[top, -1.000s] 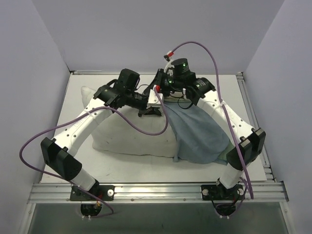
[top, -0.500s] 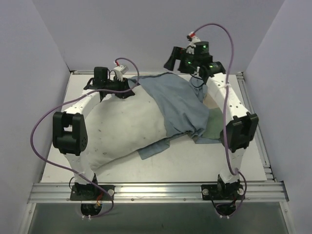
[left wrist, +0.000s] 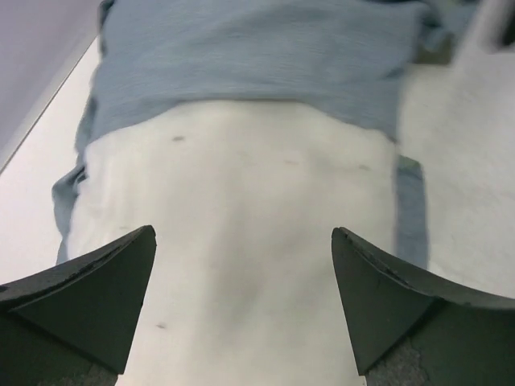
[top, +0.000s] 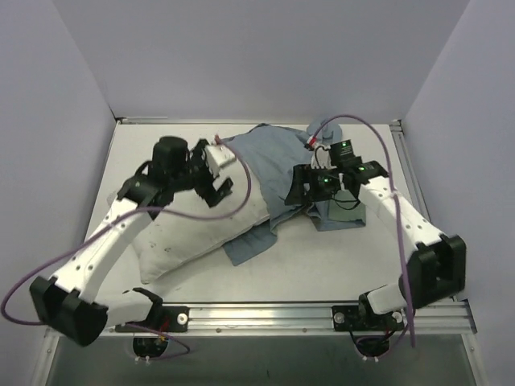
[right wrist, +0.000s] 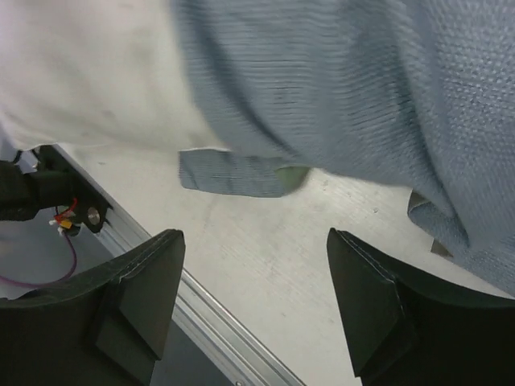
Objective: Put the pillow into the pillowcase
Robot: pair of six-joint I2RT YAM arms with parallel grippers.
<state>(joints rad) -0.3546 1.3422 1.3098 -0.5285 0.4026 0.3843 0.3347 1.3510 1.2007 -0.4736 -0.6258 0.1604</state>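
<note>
My left gripper (left wrist: 241,241) hovers over the plump white rectangular pillow (top: 181,233), fingers spread wide, holding nothing. My right gripper (right wrist: 253,241) stands open and empty above the white table (top: 346,265), beside the thin blue-grey cloth pillowcase (top: 273,157). The pillow lies diagonally on the table. The pillowcase covers its far right end only; the near left part is bare.
</note>
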